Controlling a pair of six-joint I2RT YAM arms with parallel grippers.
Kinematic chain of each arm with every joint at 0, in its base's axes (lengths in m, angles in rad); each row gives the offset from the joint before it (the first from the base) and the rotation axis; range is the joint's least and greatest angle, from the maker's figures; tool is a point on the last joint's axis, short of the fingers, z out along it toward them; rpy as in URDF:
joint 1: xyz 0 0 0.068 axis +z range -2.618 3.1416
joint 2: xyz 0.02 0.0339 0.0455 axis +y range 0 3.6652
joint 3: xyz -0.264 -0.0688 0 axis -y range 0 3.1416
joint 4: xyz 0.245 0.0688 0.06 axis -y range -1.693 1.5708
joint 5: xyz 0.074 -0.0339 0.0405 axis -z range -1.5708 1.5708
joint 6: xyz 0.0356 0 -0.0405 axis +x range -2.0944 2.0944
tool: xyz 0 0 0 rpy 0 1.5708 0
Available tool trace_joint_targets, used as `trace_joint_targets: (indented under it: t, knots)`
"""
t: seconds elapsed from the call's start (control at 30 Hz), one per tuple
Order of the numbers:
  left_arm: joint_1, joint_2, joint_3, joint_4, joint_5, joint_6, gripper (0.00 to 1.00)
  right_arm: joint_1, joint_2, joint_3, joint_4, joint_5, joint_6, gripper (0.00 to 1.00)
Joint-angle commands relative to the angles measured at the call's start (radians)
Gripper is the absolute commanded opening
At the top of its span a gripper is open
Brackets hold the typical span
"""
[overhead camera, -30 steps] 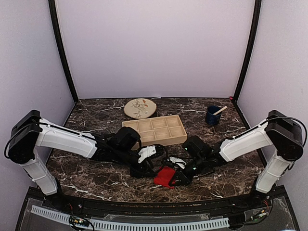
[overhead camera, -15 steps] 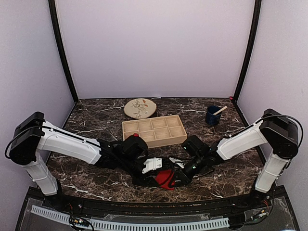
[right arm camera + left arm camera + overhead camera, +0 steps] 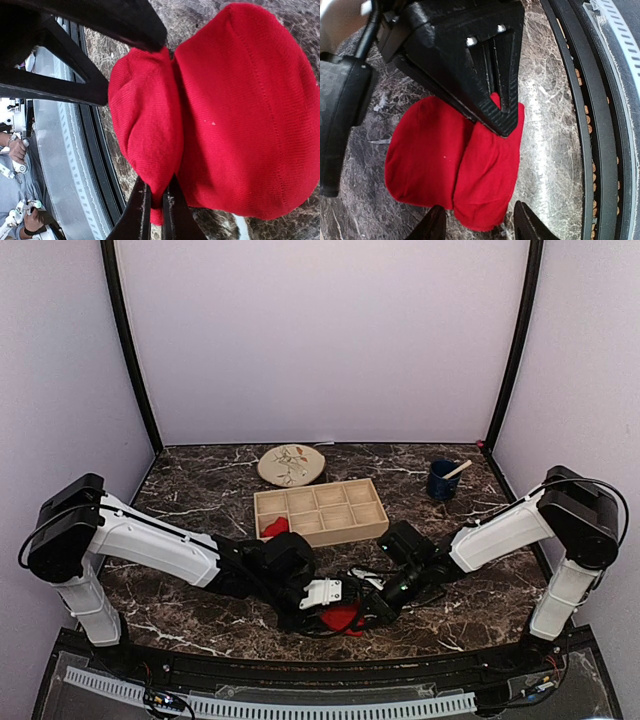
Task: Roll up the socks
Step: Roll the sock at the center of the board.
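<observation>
One of the socks (image 3: 345, 619), bright red and folded into a lump, lies on the marble near the front edge. It fills the left wrist view (image 3: 452, 160) and the right wrist view (image 3: 240, 115). My right gripper (image 3: 156, 207) is shut on a fold at its edge, and its fingers (image 3: 495, 100) also show in the left wrist view. My left gripper (image 3: 480, 227) is open, with its tips on either side of the sock's near end. A second red sock (image 3: 274, 528) sits in the near left compartment of the wooden tray (image 3: 340, 531).
Behind the tray lie a patterned plate (image 3: 292, 464) and, at the back right, a blue cup (image 3: 441, 480) with a wooden stick in it. A black rail (image 3: 600, 125) runs along the table's front edge, close beside the sock.
My left arm has swung right and forward, bringing its open gripper onto the sock. That uncovered the red sock in the tray. The right gripper kept its hold and shifted slightly.
</observation>
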Motion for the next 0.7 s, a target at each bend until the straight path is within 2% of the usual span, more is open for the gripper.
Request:
trace_joint_targets:
  t: [0.0, 0.23, 0.37, 0.6, 0.67]
  knots:
    - [-0.011, 0.028, 0.042, -0.007, -0.006, 0.029, 0.49, -0.007, 0.016, 0.012, -0.01, -0.02, 0.008, 0.0]
    - [-0.014, 0.049, 0.062, -0.022, 0.026, 0.045, 0.48, -0.009, 0.022, 0.016, -0.017, -0.027, 0.005, 0.0]
    - [-0.017, 0.07, 0.068, -0.033, 0.034, 0.047, 0.45, -0.012, 0.023, 0.018, -0.022, -0.033, 0.005, 0.0]
    - [-0.02, 0.092, 0.083, -0.049, 0.04, 0.053, 0.34, -0.016, 0.022, 0.017, -0.02, -0.038, 0.006, 0.0]
    - [-0.02, 0.097, 0.086, -0.054, 0.043, 0.053, 0.25, -0.016, 0.023, 0.015, -0.02, -0.037, 0.007, 0.0]
